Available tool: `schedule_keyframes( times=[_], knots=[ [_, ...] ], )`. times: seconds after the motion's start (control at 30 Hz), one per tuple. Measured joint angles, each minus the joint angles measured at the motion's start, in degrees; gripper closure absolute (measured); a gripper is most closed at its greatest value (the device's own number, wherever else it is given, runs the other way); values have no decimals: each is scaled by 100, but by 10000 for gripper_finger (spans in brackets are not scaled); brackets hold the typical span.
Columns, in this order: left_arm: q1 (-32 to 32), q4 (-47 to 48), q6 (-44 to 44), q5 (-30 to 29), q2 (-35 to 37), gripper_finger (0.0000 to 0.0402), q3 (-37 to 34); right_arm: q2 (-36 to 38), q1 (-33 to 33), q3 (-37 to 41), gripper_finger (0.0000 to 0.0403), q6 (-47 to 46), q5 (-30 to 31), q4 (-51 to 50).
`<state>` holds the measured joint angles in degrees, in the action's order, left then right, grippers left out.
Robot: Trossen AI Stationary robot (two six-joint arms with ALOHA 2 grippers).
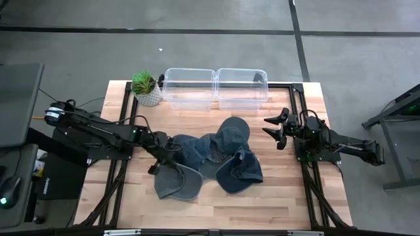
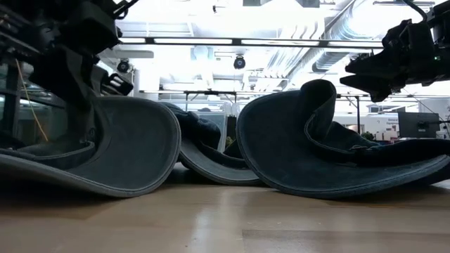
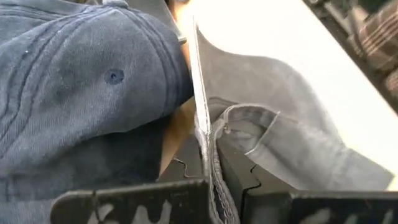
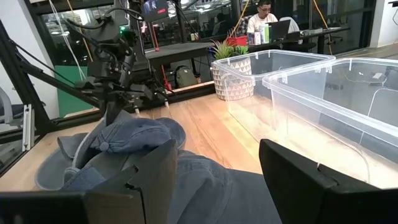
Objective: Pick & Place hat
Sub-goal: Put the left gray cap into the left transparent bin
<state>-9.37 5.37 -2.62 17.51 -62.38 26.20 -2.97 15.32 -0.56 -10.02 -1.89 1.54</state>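
The left gripper [image 1: 159, 157] is clamped tight on the stitched edge of a grey denim cap [image 1: 177, 182], its stiff brim curving up off the pale wooden bench [image 1: 275, 200] at the left end of the pile. Beside it lies a heap of faded blue denim caps [image 1: 226, 154], soft, crumpled, with sewn eyelets. Over on the right, the right gripper [image 1: 275, 130] hovers with fingers spread wide, holding nothing. Two clear plastic bins [image 1: 215, 88] sit at the back, a potted plant [image 1: 146, 87] next to them.
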Motion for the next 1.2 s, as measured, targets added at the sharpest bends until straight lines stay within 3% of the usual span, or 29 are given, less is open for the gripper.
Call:
schedule_keyframes(
  times=[0.3,0.77,1.2],
  knots=[
    [0,714,1055,39,742,401,2,-1,1,0,181,0,-2,0],
    [2,1311,2675,886,1653,401,0,-1,0,0,181,0,-2,0],
    [2,2199,2527,-483,1807,401,975,-1,0,0,181,0,-2,-1]
  ],
)
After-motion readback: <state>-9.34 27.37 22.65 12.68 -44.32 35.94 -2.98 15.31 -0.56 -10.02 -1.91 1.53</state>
